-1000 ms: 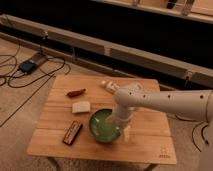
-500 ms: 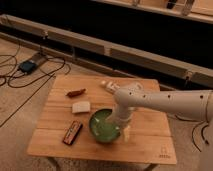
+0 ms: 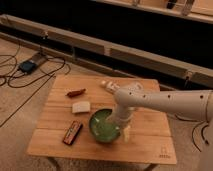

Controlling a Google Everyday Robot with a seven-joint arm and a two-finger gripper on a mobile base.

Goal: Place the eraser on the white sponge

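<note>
Eraser [image 3: 72, 132] lies flat near the desk's [image 3: 150, 147] front-left corner, with the sponge [image 3: 81, 107] just behind it, apart from it. Well right of both, the hand [image 3: 123, 131] points down at the bowl's [image 3: 101, 127] right rim, mid-desk; it is spread. The arm [image 3: 165, 102] reaches in over the right edge.

No text I can read. A dark mark [image 3: 162, 155] on the table [image 3: 150, 142], near-right corner, maybe a logo, illegible. The eraser [image 3: 72, 133] has red-orange markings, also unreadable. My gripper [image 3: 125, 131] is at the green bowl [image 3: 95, 131], right rim.
</note>
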